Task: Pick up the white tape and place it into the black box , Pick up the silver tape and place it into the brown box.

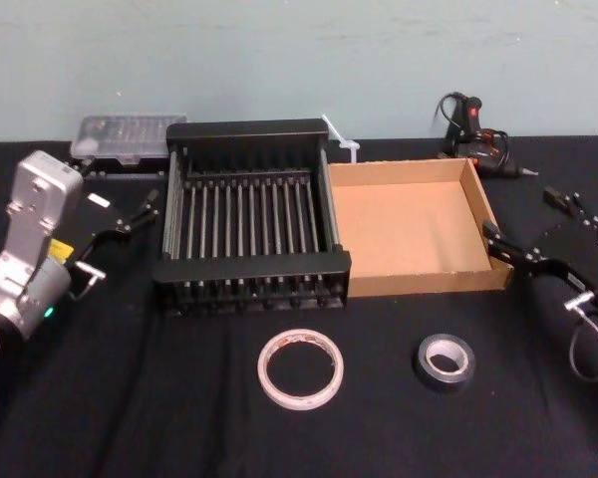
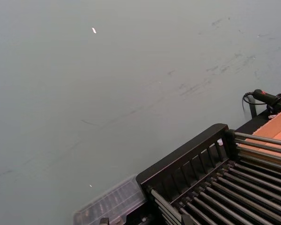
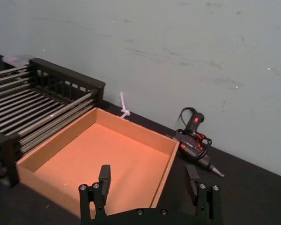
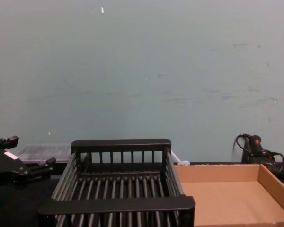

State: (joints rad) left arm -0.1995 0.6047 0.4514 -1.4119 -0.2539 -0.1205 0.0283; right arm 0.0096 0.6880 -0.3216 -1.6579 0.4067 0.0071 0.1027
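Black cloth [image 1: 130, 398] is covering the table, and at its far left the left gripper [image 1: 140, 214] is hovering beside the black box [image 1: 251, 274], its 2 fingers spread apart and gripping nothing. Behind it, a clear plastic case [image 1: 125, 136] is sitting against the wall. The black box is standing with its slats running front to back, and its right wall is touching the brown box [image 1: 419, 284], which is lying flat with its open side up. Nothing is lying in either of the 2 boxes.

In front of the black box, the white tape [image 1: 300, 369] is lying flat on the cloth, hole facing up. Just to its right, apart from it, the silver tape [image 1: 445, 360] is also lying flat, hole up, in front of the brown box.

Behind the brown box, a black glue gun [image 1: 475, 134] is resting on the cloth. At the far right, the right gripper [image 3: 149, 182] is hanging near the brown box's right wall, fingers wide apart and holding nothing.
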